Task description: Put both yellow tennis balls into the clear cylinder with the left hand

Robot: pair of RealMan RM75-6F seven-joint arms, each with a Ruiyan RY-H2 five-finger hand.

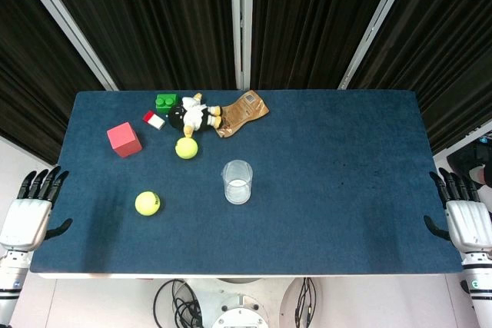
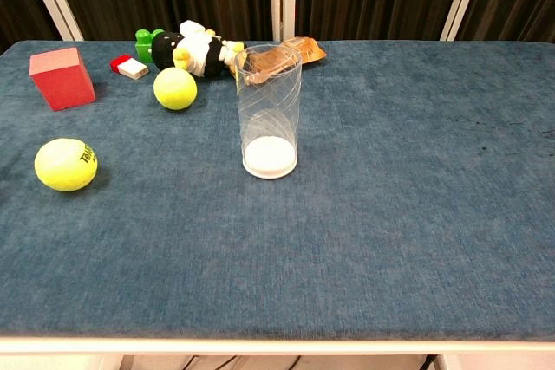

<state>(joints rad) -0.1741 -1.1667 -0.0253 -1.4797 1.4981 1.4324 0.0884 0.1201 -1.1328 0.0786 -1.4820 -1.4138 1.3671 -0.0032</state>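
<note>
Two yellow tennis balls lie on the blue table. One ball (image 1: 147, 203) (image 2: 66, 165) is near the front left. The other ball (image 1: 186, 147) (image 2: 175, 88) lies farther back, just in front of a plush toy. The clear cylinder (image 1: 237, 181) (image 2: 269, 113) stands upright and empty near the middle, with a white base. My left hand (image 1: 32, 211) hangs off the table's left edge, fingers spread and holding nothing. My right hand (image 1: 463, 217) is off the right edge, likewise open. Neither hand appears in the chest view.
A red cube (image 1: 124, 139) (image 2: 62, 78) sits at the left. Behind the far ball lie a plush toy (image 1: 194, 115) (image 2: 195, 50), a green brick (image 1: 166, 101), a small red-white block (image 1: 154, 120) (image 2: 129, 66) and a brown packet (image 1: 242, 113).
</note>
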